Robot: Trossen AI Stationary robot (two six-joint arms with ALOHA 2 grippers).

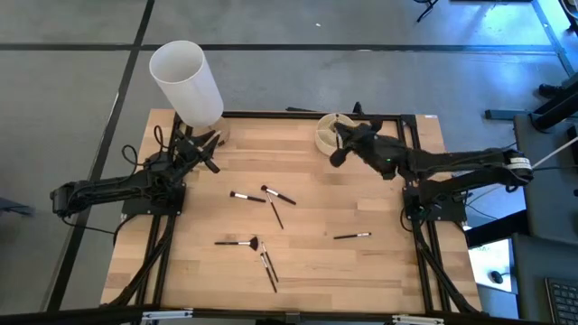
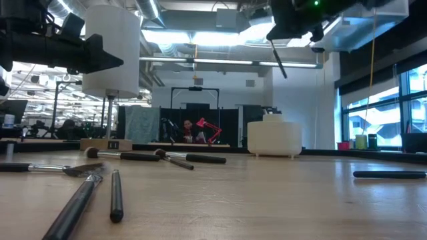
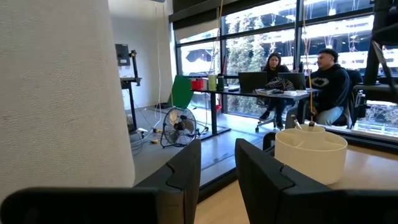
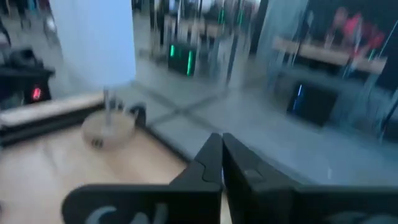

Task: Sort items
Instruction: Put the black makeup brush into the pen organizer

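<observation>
Pale wood-plank table (image 1: 379, 271) with a black frame, grain running across. Scattered over the centre and lower centre of the high view are the items (image 1: 275, 196): thin, straight makeup brushes with matte black handles, some with silver ferrules and dark bristle tufts; two cross at frame centre, a few lie lower centre, one lies apart toward the right. Right gripper (image 1: 338, 144), upper right of centre, is raised just beside the round beige compartmented cup (image 1: 327, 137), its fingers pinched on one thin dark brush (image 2: 277, 59) that hangs slanted above the cup in the low view. Left gripper (image 1: 209, 150), upper left, hovers beside the tall smooth white cylinder (image 1: 185, 81), fingers parted and empty. Two seated people (image 3: 298, 78) work at desks behind the glass-walled room.
</observation>
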